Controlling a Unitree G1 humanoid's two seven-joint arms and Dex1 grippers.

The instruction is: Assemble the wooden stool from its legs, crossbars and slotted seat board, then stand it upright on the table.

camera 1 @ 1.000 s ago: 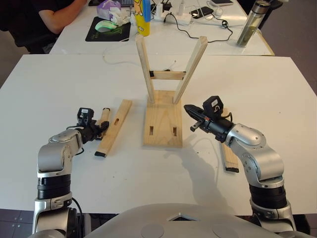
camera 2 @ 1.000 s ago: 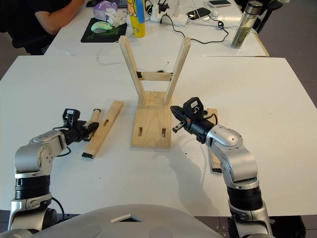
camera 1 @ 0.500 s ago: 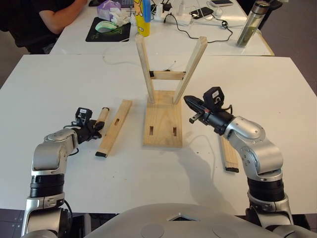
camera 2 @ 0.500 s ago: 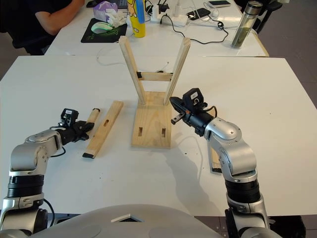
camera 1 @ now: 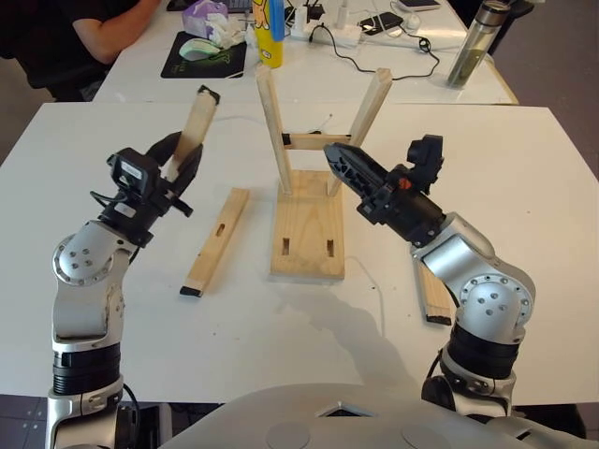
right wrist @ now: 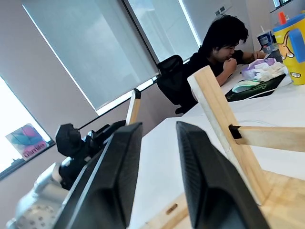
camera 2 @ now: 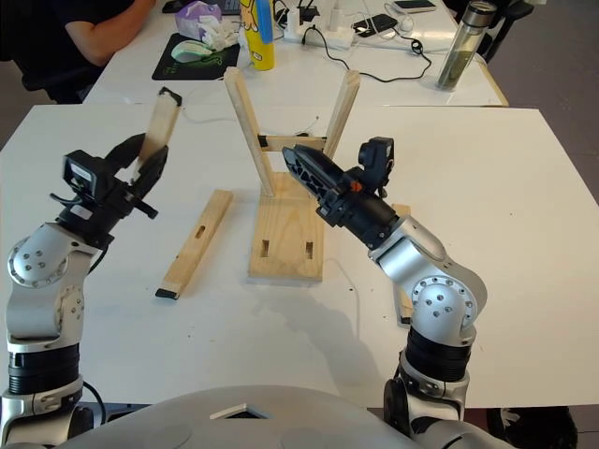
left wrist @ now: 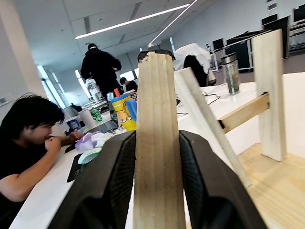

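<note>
The seat board (camera 1: 309, 245) lies flat mid-table with two legs (camera 1: 273, 131) (camera 1: 362, 122) standing in its far slots, joined by a crossbar (camera 1: 316, 142). My left gripper (camera 1: 181, 157) is raised left of them, shut on a wooden crossbar (camera 1: 197, 120) that tilts upward, black-capped end on top; the left wrist view has this crossbar (left wrist: 159, 157) between both fingers. My right gripper (camera 1: 342, 161) hovers open just in front of the crossbar, nothing between its fingers (right wrist: 119, 162). A slotted leg (camera 1: 215, 241) lies left of the board, and another wooden piece (camera 1: 433, 297) lies to the right.
A second table behind holds a yellow bottle (camera 1: 270, 33), a mouse pad (camera 1: 208, 51), cables and a metal flask (camera 1: 473, 42); a person sits at it. The white table (camera 1: 524, 187) has free room at the front and at both sides.
My left gripper has lifted the short crossbar off the table and raised it, tilted upward. My right gripper has risen and swung left toward the standing legs.
</note>
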